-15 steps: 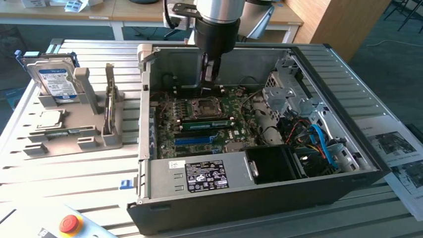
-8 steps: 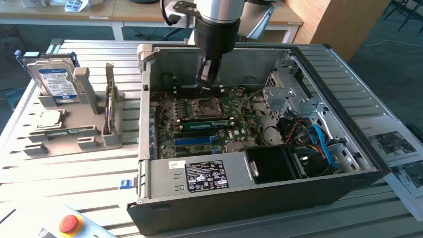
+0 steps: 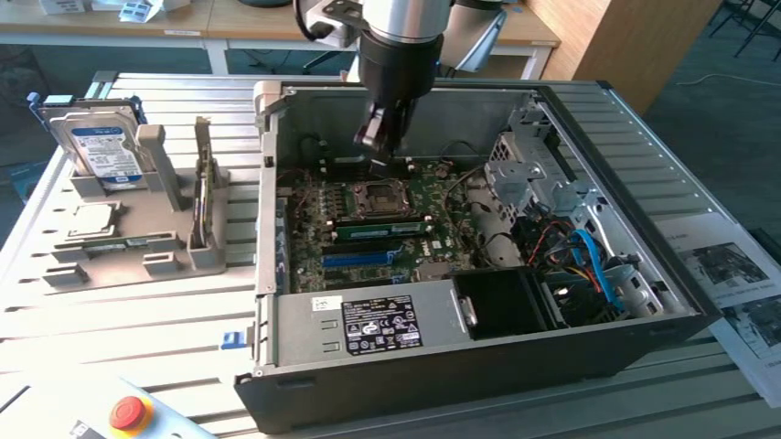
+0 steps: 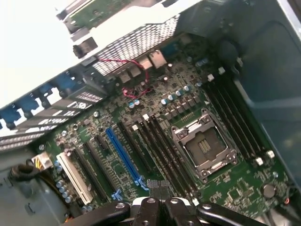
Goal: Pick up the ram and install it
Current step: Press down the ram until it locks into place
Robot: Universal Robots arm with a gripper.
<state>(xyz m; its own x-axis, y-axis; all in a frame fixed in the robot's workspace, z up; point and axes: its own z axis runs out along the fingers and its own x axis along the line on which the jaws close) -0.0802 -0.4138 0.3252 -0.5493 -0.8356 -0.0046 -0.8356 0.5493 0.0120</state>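
Computer case [image 3: 488, 366]: laid open on the tabletop [image 3: 146, 311].
Motherboard [image 4: 141, 141]: memory slots run beside the CPU socket [image 4: 204, 148].
End effector [image 3: 379, 137]: fingers pressed together above the socket; nothing is clearly seen held.
Ram [image 3: 203, 174]: judged to stand on edge in the fixture, well apart toward the exterior view's left, long axis running left to right.
Writing: hard drive [image 3: 101, 151] and power supply [image 3: 380, 322] labels cannot be read.

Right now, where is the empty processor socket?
In the exterior view, the processor socket sits on the motherboard inside the open case, toward its far side, just nearer the camera than the gripper.
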